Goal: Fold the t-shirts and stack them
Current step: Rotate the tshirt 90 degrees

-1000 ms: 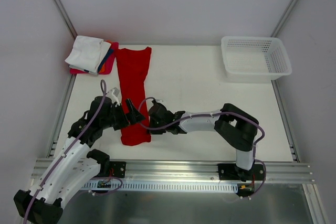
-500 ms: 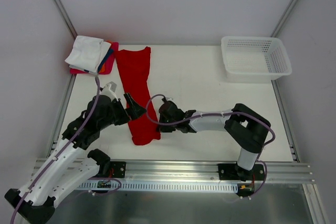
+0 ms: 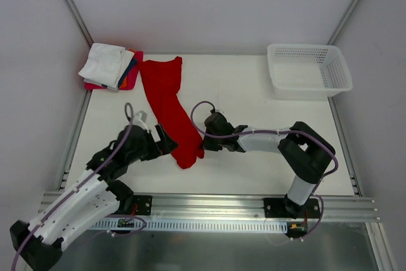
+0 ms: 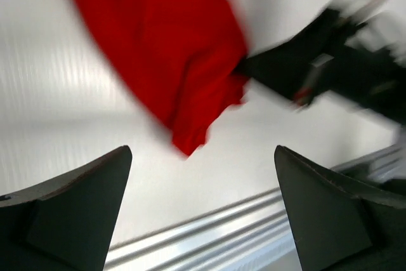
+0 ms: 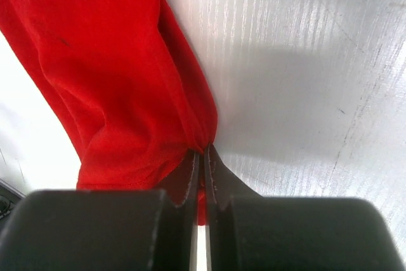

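A bright red t-shirt (image 3: pixel 166 103) lies as a long strip on the white table, from the back left down to the middle front. My right gripper (image 3: pixel 202 146) is shut on its near right edge; the wrist view shows red cloth (image 5: pixel 120 87) pinched between the jaws. My left gripper (image 3: pixel 171 145) is open and empty just left of the shirt's near end; its wrist view shows the red cloth (image 4: pixel 171 61) ahead, apart from the fingers. A stack of folded shirts (image 3: pixel 110 66), white on top with blue, orange and pink-red under it, sits at the back left corner.
A white plastic mesh basket (image 3: pixel 308 70) stands at the back right. The metal rail (image 3: pixel 209 206) runs along the near table edge. Side walls close in left and right.
The shirt's near end has been dragged to the right, so the strip now slants. My right gripper moved right with it. My left gripper still stands open beside it.
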`<state>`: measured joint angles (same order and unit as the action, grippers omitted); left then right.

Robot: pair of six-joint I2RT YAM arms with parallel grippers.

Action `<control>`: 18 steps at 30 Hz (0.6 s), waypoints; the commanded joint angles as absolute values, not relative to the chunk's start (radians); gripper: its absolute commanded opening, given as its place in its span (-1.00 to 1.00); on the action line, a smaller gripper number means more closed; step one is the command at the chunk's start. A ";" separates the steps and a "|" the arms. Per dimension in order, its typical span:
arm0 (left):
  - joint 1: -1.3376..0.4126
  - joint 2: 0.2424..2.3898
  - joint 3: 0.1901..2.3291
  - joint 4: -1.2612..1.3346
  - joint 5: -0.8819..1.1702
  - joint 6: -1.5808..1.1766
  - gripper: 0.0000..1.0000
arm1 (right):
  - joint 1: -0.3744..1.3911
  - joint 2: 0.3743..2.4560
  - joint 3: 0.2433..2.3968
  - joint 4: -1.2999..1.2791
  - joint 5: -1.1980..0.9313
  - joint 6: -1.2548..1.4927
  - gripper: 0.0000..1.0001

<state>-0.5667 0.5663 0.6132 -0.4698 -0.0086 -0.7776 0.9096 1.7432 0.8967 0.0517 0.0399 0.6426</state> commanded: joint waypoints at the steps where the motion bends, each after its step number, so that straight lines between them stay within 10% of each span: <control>1: -0.722 0.652 0.447 -0.447 -0.070 -0.949 0.93 | 0.896 1.767 0.864 -0.069 0.080 0.604 -0.99; 18: -1.247 1.147 0.601 -0.413 -0.416 -1.204 0.98 | 0.917 1.730 0.819 -0.054 0.072 0.615 -0.99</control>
